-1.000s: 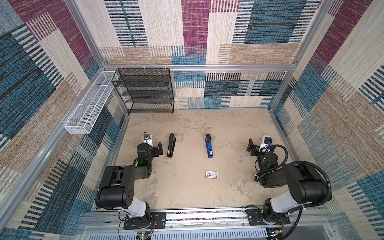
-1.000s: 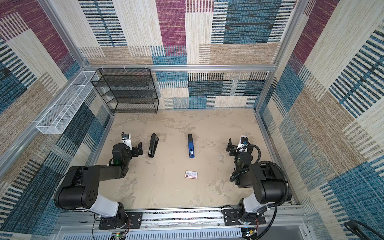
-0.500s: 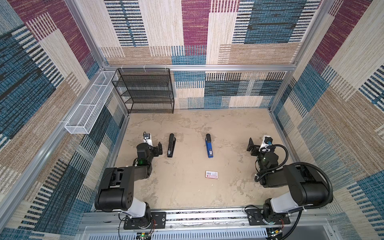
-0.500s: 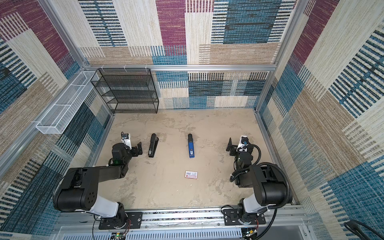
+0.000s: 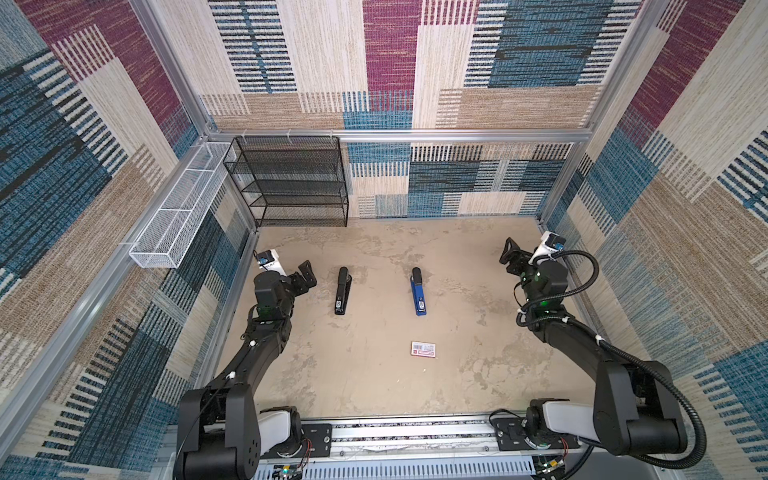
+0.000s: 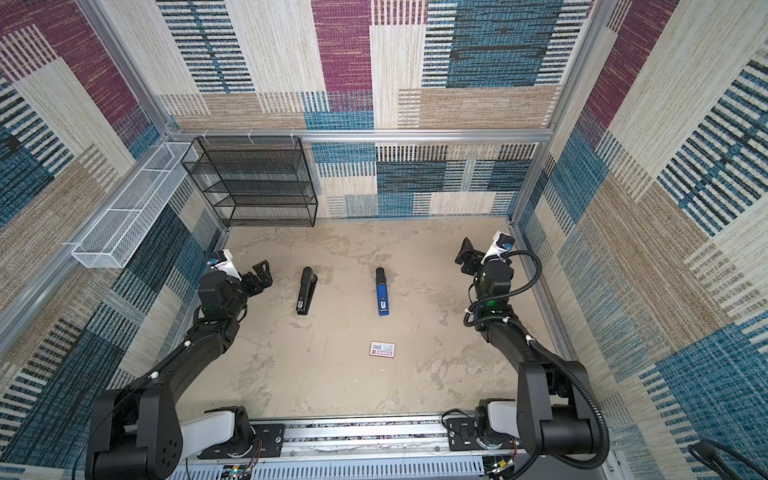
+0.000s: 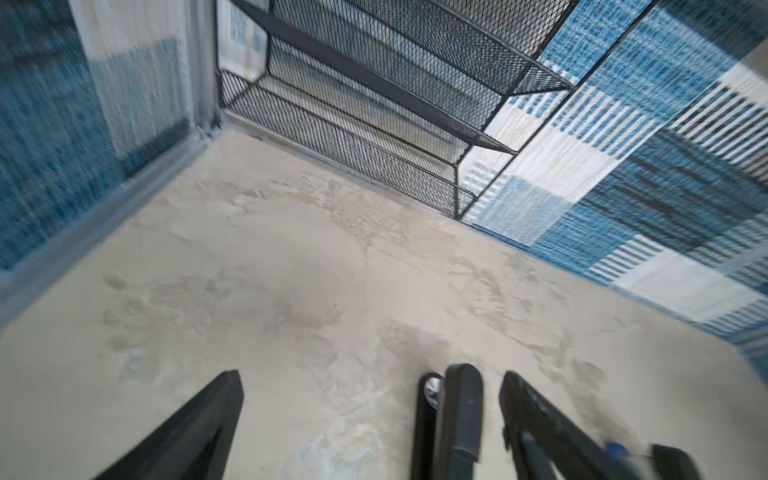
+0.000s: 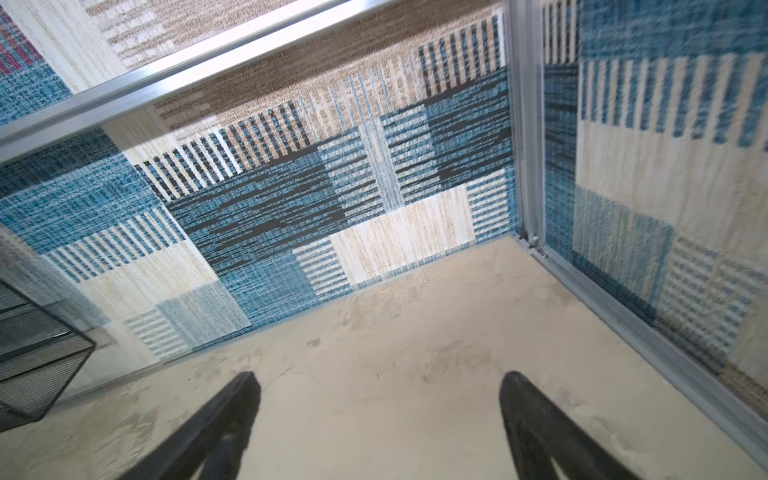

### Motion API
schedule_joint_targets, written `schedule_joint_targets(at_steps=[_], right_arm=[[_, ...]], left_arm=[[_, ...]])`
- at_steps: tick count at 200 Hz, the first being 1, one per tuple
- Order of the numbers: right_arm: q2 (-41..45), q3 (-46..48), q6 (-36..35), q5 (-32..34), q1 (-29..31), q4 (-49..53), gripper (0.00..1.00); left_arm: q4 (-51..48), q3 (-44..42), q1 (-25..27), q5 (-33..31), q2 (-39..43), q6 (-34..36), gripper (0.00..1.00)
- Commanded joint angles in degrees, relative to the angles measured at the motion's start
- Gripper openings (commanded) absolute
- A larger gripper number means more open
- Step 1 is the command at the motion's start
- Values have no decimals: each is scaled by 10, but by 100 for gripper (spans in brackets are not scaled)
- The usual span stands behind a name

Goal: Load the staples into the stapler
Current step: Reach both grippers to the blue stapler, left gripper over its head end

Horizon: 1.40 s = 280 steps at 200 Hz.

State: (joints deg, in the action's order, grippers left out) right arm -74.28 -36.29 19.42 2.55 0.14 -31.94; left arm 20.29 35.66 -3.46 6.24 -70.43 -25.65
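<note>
**Card box of staples lies ungripped; loading not begun**

White-and-red card, barcode side up: the staples box lies flat on the bench. It is well apart from both end effectors, back towards the arm bases from their fingertips, and somewhat nearer the right one. It looks closed, and no metal strip or clear tray shows, so the staples themselves are presumably inside it.

The blue stapler lies between the two end effectors, well apart from each. The black stapler lies just beside the left end effector, on the side facing the right one, and is not touched. Both staplers lie shut on the bench. Nothing shows which of them is to be filled.

The left end effector has its fingers spread wide with nothing pinched. In the left wrist view the black stapler's end appears between them, but it lies beyond the tips. The right end effector is also spread and holds nothing, with only bare bench ahead of it.

As I judge it, every step is left: open a stapler's magazine, open the box, take out a strip, seat it and close up.

Of the other containers, the black wire rack, beyond the left end effector against the back wall, shows nothing on its shelves. The white mesh basket on the side wall also looks bare.
</note>
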Motion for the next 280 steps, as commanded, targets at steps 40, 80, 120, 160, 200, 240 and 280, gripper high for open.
schedule_joint_targets(at_steps=[40,80,120,160,200,240,280], right_arm=[[7,-36,63,-204,4,187,63],[4,-41,59,-231,24,244,61],[-45,-68,53,-229,86,272,55],[-103,-100,59,-222,129,288,55],[-116,-87,72,-231,134,285,55],[-84,-52,72,-219,133,289,56],[-56,-18,73,-209,133,292,58]], left_arm=[[-221,50,29,151,26,-66,80],[-288,35,116,115,61,-64,73],[-276,43,227,76,21,-92,65],[-267,96,320,46,-70,-98,62],[-273,210,385,13,-203,-94,66],[-363,401,414,-21,-356,-68,71],[-474,575,421,-69,-481,-63,75]])
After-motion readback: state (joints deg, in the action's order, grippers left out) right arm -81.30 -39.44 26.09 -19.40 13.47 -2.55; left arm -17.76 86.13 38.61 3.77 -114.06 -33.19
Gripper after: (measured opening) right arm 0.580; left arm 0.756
